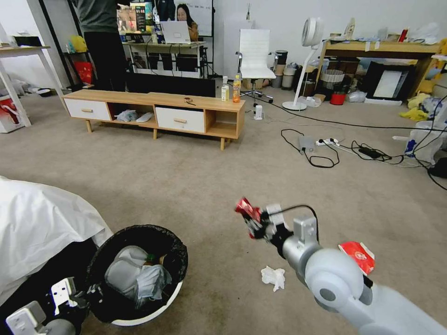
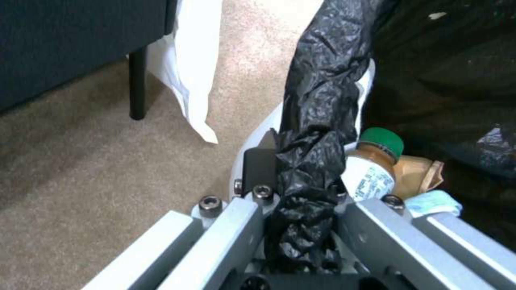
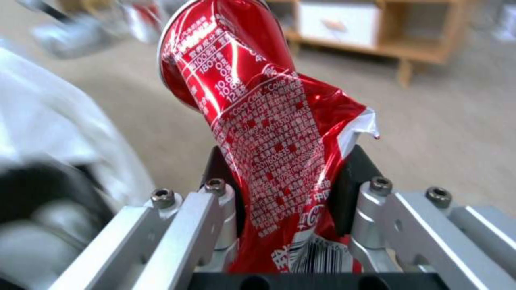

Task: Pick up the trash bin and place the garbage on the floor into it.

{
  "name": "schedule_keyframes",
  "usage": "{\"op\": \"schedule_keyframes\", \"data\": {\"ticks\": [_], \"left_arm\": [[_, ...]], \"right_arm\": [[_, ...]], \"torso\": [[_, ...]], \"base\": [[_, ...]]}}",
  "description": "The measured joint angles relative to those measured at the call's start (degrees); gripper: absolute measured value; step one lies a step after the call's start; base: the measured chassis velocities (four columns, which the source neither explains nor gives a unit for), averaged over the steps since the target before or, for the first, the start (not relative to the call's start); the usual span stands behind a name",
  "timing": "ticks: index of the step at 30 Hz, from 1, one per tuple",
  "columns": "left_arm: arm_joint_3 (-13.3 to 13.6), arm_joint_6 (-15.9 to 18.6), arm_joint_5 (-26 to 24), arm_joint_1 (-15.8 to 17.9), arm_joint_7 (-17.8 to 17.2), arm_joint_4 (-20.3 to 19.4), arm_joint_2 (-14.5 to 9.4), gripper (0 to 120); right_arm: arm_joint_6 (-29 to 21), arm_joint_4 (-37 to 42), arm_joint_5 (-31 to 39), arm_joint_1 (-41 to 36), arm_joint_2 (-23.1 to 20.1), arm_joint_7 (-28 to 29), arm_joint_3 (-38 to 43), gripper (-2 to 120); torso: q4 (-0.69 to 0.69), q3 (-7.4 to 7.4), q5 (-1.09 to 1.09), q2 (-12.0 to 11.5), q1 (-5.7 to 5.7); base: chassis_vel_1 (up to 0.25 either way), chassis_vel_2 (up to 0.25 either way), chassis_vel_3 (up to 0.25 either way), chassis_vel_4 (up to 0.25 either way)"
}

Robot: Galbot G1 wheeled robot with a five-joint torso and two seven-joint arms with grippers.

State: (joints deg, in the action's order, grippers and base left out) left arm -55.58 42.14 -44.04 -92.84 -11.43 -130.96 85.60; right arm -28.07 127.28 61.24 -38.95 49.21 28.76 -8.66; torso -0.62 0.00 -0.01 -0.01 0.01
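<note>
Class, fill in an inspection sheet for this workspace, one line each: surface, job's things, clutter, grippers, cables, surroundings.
Surface: beige carpet floor, no spills seen.
Job's things: trash bin, white with black bag liner, already holds a green-capped bottle, a brown paper bag and a light-blue face mask; crushed red can is held up; a white tissue and a red packet lie on the carpet.
Clutter: white cloth beside the bin.
Grippers: left gripper shut on the bin's rim and liner; right gripper shut on the can, above the floor to the right of the bin.
Cables: black cords and a power strip on the carpet farther off.
Surroundings: wooden cabinet, two upright bottles on it, standing fan.
</note>
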Motion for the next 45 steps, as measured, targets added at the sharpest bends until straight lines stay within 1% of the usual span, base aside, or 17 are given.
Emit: {"op": "schedule_keyframes", "data": {"ticks": [1,2,4,5,8,9,11,14,16,20,21,22,24,30,38,45], "left_arm": [[0.13,0.0,0.0,-0.17,-0.03,-0.28,-0.05,1],[0.13,0.0,0.0,-0.17,-0.03,-0.28,-0.05,1],[0.52,0.0,0.03,-0.32,-0.04,-0.62,-0.06,1],[0.52,0.0,0.03,-0.32,-0.04,-0.62,-0.06,1],[0.87,0.0,0.17,-0.48,-0.05,-0.83,-0.13,1],[0.87,0.0,0.17,-0.48,-0.05,-0.83,-0.13,1],[0.92,0.0,0.19,-0.53,-0.05,-0.95,-0.25,1],[0.95,0.0,0.19,-0.53,-0.06,-0.98,-0.32,1],[0.98,0.0,0.23,-0.49,-0.06,-1.02,-0.39,1],[0.99,0.0,0.24,-0.41,-0.06,-1.02,-0.42,1],[1.0,0.0,0.25,-0.28,-0.06,-1.02,-0.42,1],[1.0,0.0,0.25,-0.28,-0.06,-1.02,-0.42,1],[1.07,0.0,0.27,-0.15,-0.06,-0.96,-0.44,1],[1.26,0.0,0.34,0.05,-0.06,-0.81,-0.38,1],[1.44,0.0,0.5,0.14,0.05,-0.65,-0.23,1],[1.43,-0.01,0.53,0.1,0.15,-0.65,-0.25,1]], "right_arm": [[0.95,0.2,2.0,3.43,1.2,0.09,-2.36,26],[0.95,0.2,2.0,3.43,1.2,0.09,-2.36,26],[1.54,0.22,6.39,8.5,3.54,0.71,-6.92,26],[1.54,0.22,6.39,8.5,3.54,0.71,-6.92,26],[1.62,-0.59,11.89,13.01,6.27,2.39,-12.77,26],[1.62,-0.59,11.89,13.01,6.27,2.39,-12.77,26],[1.34,-1.36,14.02,15.04,7.8,3.07,-15.62,26],[1.14,-1.79,14.75,15.79,8.6,3.32,-16.83,26],[-0.42,-3.31,17.86,18.07,11.85,5.01,-20.15,26],[-1.26,-4.01,18.6,19.2,13.33,5.45,-21.72,26],[-2.05,-4.78,19.33,20.21,15.04,6.25,-23.33,26],[-2.05,-4.78,19.33,20.21,15.04,6.25,-23.33,26],[-3.3,-5.8,20.32,21.42,16.84,7.53,-26.61,26],[-5.33,-7.1,21.53,21.75,18.34,10.21,-29.43,26],[-6.9,-9.54,21.92,20.87,20.45,12.1,-30.61,26],[-7.56,-11.81,20.22,18.91,19.99,12.48,-31.78,26]], "torso": [[-0.01,0.0,0.0,0.0,0.0],[-0.01,0.0,0.0,0.0,0.0],[-0.02,0.0,0.0,0.0,0.0],[-0.02,0.0,0.0,0.0,0.0],[-0.02,0.0,0.0,0.0,0.0],[-0.02,0.0,0.0,0.0,0.0],[-0.02,0.0,0.0,0.0,0.0],[-0.02,0.0,0.0,0.0,0.0],[-0.02,0.0,0.01,0.0,0.0],[-0.02,0.0,0.0,0.0,0.0],[-0.02,0.0,0.0,0.0,0.0],[-0.02,0.0,0.0,0.0,0.0],[-0.01,0.0,0.0,0.01,0.0],[-0.03,0.0,0.01,0.01,0.0],[-0.02,0.0,0.01,0.01,0.0],[-0.02,0.0,0.01,0.01,0.0]], "base": [[0.0,0.0,0.0,0.0],[0.0,0.0,0.0,0.0],[0.0,0.0,0.0,0.0],[0.0,0.0,0.0,0.0],[0.0,0.0,0.0,0.0],[0.0,0.0,0.0,0.0],[0.0,0.0,0.0,0.0],[0.0,0.0,0.0,0.0],[0.0,0.0,0.0,0.0],[0.0,0.0,0.0,0.0],[0.0,0.0,0.0,0.0],[0.0,0.0,0.0,0.0],[0.0,0.0,0.0,0.0],[0.0,0.0,0.0,0.0],[0.0,0.0,0.0,0.0],[0.0,0.0,0.0,0.0]]}}
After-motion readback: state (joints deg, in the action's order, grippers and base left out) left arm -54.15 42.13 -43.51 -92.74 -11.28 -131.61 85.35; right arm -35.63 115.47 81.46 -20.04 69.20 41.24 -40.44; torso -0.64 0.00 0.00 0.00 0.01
